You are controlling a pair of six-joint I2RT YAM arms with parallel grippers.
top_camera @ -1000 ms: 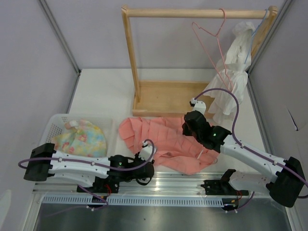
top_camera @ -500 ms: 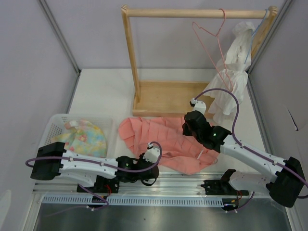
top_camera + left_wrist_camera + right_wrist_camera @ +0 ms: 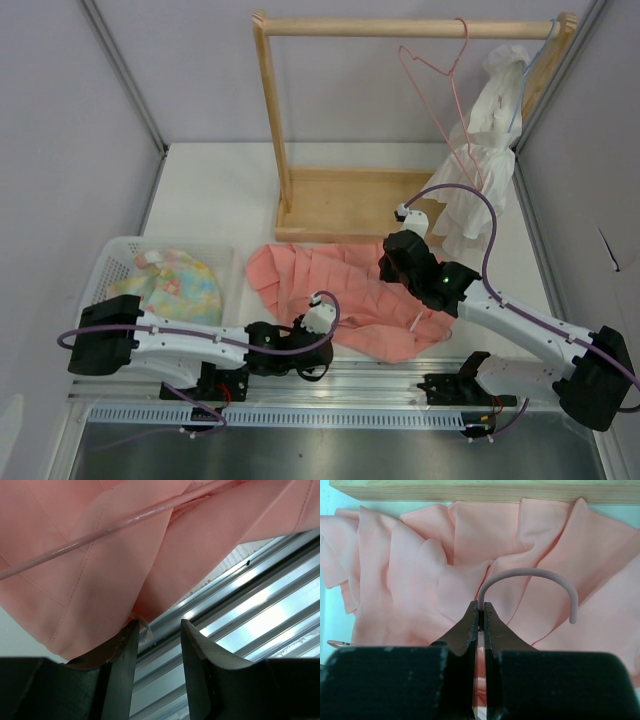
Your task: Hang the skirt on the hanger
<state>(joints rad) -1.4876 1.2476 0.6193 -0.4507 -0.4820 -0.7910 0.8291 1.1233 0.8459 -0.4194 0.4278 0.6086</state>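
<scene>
Roughly midway, I'd say: skirt (image 3: 300, 275) unhung on table (image 3: 220, 190).
Right end effector (image 3: 480, 611) pinches hanger (image 3: 527, 571); left end effector (image 3: 160, 627) half-open, empty.

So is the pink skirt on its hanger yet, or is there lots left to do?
Not yet. Done: the right claw is shut on the hanger just under its hook. In hand: the left claw sits open at the skirt's near edge, gripping nothing. Left: the skirt lies spread on the table with the hanger's wire across it, so it must be threaded onto the hanger.
</scene>
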